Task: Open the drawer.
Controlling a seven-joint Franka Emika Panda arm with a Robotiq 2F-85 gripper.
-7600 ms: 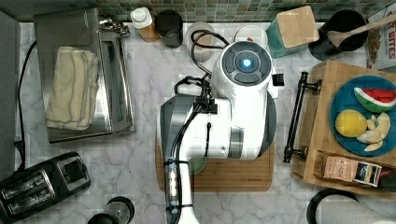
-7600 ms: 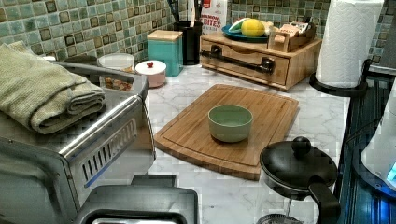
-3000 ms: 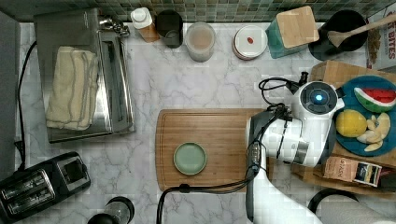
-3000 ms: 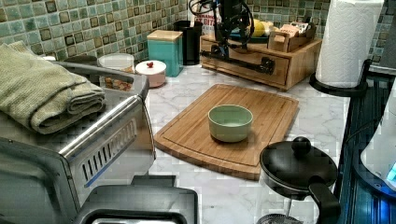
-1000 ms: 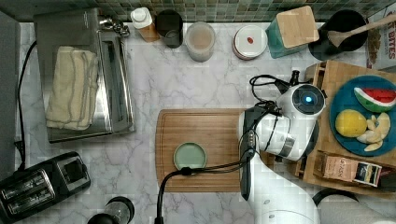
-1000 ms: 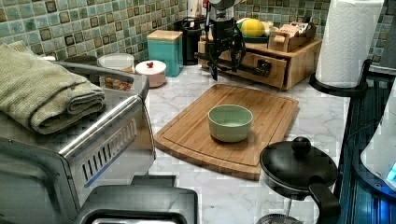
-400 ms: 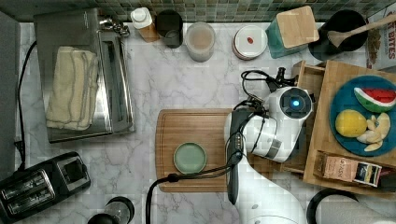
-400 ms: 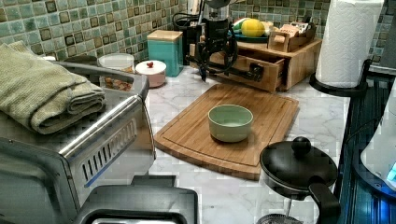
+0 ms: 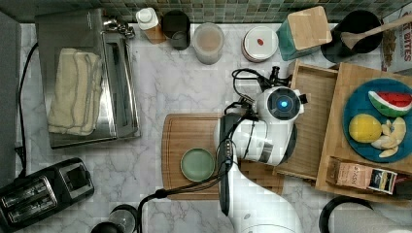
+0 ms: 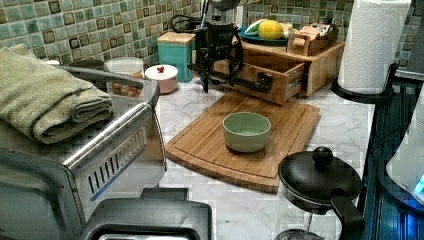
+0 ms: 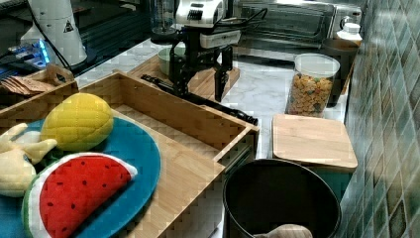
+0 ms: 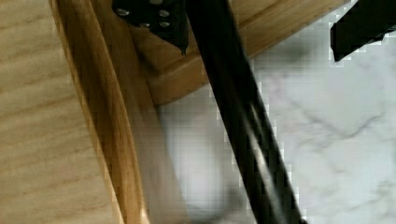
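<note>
The bamboo drawer (image 9: 316, 121) (image 10: 270, 75) (image 11: 163, 114) stands pulled out of its wooden cabinet (image 9: 340, 160), its shallow tray showing bare. Its black bar handle (image 10: 250, 82) (image 11: 218, 106) (image 12: 233, 107) runs across the front. My gripper (image 10: 220, 82) (image 11: 199, 94) (image 12: 259, 51) is open and straddles this bar, one finger on each side. In the wrist view the finger (image 12: 159, 18) on the drawer side sits against the bar. In the top view my wrist (image 9: 282, 104) covers the handle.
A cutting board (image 9: 194, 131) with a green bowl (image 9: 197, 165) lies just in front of the drawer. A blue plate of toy fruit (image 9: 379, 121) tops the cabinet. A teal canister (image 9: 303, 31), jars (image 9: 209, 43), a toaster oven (image 9: 82, 77) and a paper roll (image 10: 380, 45) surround the marble counter.
Over the last second the drawer has slid out toward the top view's left, and my arm has moved the same way with the handle between the fingers.
</note>
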